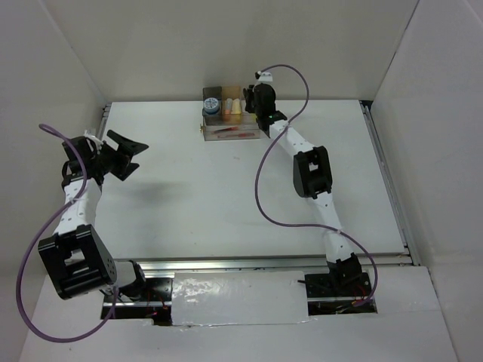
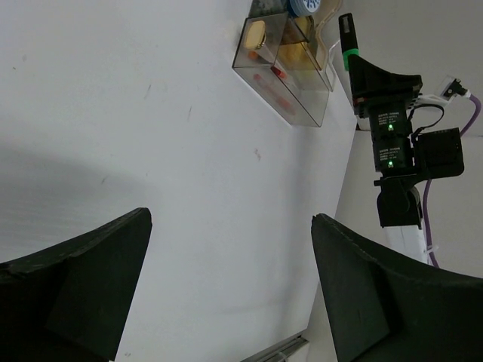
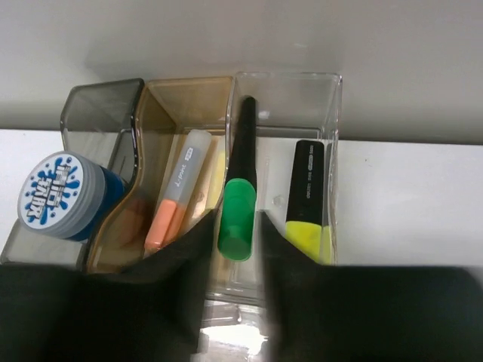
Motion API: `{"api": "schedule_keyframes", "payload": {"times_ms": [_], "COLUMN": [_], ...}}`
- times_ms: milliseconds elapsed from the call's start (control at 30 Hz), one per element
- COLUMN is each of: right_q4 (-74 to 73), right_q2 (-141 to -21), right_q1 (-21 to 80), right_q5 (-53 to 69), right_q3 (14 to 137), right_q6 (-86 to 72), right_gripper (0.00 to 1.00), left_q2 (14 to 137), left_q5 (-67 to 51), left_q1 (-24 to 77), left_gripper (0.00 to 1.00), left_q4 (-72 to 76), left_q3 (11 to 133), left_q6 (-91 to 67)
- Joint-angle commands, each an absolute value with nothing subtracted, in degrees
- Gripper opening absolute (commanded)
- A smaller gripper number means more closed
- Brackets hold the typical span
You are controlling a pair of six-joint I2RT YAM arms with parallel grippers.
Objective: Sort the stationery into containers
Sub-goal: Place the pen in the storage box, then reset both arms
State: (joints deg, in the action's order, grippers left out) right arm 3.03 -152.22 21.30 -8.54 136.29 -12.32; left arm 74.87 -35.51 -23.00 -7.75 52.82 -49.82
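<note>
1. The counter [image 1: 226, 196] carries the desk organiser [image 1: 207, 130] at its far edge, near the middle.
2. The right pincer [image 3: 240, 235] is over the organiser's rear compartments. Its fingers are opening around the green-ended highlighter [image 3: 243, 166] at the green end.
3. The black end of that highlighter points down into the clear rear compartment. Whether it touches the bottom cannot be told.
4. The yellow-ended highlighter [image 3: 306, 196] stands in the same clear compartment, just beside the green-ended one.
5. The orange marker [image 3: 177, 200] leans in the brown compartment. The round tin [image 3: 56, 196] sits in the dark grey compartment.
6. The red pens [image 1: 235, 130] lie in the low front tray.
7. The left pincer [image 2: 230, 219] hangs above the bare counter near the left edge, well apart from the organiser. Its fingers are spread wide and hold nothing.
</note>
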Motion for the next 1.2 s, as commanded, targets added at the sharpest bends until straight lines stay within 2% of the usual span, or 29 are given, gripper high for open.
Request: {"api": "schedule_keyframes", "payload": {"times_ms": [0,100,167,300,433,533,600,633,700,733,800,867,967,1167], "right_q4": [8.44,8.61,9.05,6.51,-6.9,-9.74,-13.25,-16.84,-17.23,-16.18,-16.26,-18.45,-23.62,-21.45], "right_q2": [-151.52,-151.35,-151.08,-147.93,-134.15,-117.73,-106.77,-103.39,-91.36,-86.88,-75.36,-66.24,-59.34,-52.91], "right_q1": [20.83,20.83,20.83,20.92,21.01,20.83,20.39,19.96,19.25,17.94,15.92,9.63,0.98,-3.6], "right_q5": [-9.05,-8.09,-7.74,-5.98,-2.3,1.82,2.28,2.11,0.27,0.18,0.18,2.97,4.66,3.78], "right_q3": [140.01,139.83,139.83,140.27,138.61,120.49,114.11,107.21,97.0,86.07,76.6,65.34,56.53,46.85], "right_q6": [-11.95,-11.87,-11.69,-11.16,-12.04,-9.16,-7.39,-6.16,-5.1,-4.14,-3.95,-5.62,-6.94,-7.82], "right_gripper": [0.48,0.81,0.93,0.97,1.0,1.0,1.0,1.0,1.0,1.0,1.0,1.0,1.0,1.0], "left_q2": [74.97,75.23,75.5,76.37,77.52,78.13,77.87,77.78,77.61,77.35,76.99,76.64,75.41,74.71], "left_q5": [-37.0,-36.65,-36.56,-37.09,-35.17,-34.02,-30.16,-28.15,-22.08,-19.71,-11.91,-6.36,-4.83,-6.94], "left_q1": [-22.76,-22.68,-22.5,-22.15,-19.43,-16.79,-15.39,-14.86,-13.1,-12.14,-9.33,-6.79,-4.57,-1.67], "left_gripper": [0.99,0.99,0.99,0.99,0.99,0.99,0.99,0.99,0.99,0.99,0.99,0.99,0.99,0.99], "left_q4": [-5.27,-7.02,-8.08,-13.6,-22.04,-27.41,-29.34,-29.88,-30.67,-30.41,-29.54,-27.69,-24.71,-22.06], "left_q3": [53.34,54.75,55.72,60.97,69.06,73.21,73.83,73.83,73.22,71.56,69.53,66.54,62.94,60.65], "left_q6": [-50.54,-48.52,-46.42,-40.71,-27.12,-19.09,-15.84,-14.86,-10.67,-9.33,-6.87,-4.15,-2.56,-4.83]}}
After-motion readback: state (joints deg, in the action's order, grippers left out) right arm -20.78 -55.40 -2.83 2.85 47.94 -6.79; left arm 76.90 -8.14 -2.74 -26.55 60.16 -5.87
